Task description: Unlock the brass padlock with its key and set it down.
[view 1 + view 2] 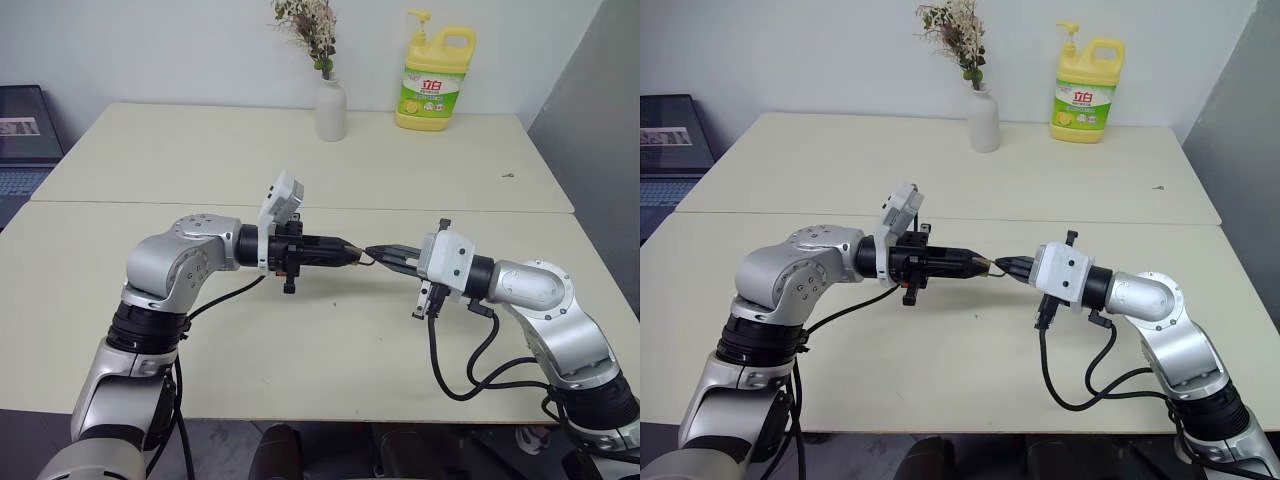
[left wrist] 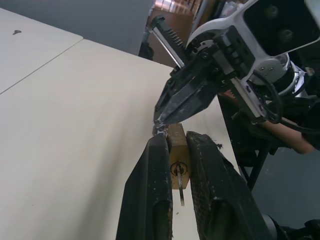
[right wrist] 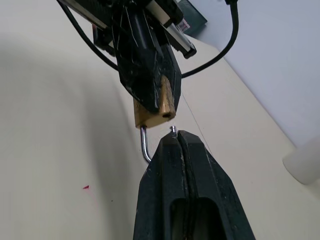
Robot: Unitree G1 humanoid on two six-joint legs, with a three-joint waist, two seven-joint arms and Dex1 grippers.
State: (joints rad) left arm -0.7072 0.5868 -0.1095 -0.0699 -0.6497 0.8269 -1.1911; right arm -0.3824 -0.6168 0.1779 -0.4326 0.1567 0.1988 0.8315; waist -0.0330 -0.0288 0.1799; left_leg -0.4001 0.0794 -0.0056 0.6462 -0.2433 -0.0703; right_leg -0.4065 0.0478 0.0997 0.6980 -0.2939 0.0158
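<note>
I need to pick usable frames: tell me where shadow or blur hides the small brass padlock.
Left wrist view: the small golden-brass padlock is sharp, its body shaded between the left gripper's black fingers. Right wrist view: padlock sharp, table shadowed, pale vase blurred.

We're in what looks like an office or lab room: two plain cream tables (image 1: 300, 160) pushed together against a bare white wall (image 1: 150, 40), a white vase of dried flowers (image 1: 330, 108), a yellow pump bottle of dish soap (image 1: 434, 80), and at the far left, possibly a dark laptop (image 1: 25, 140).
</note>
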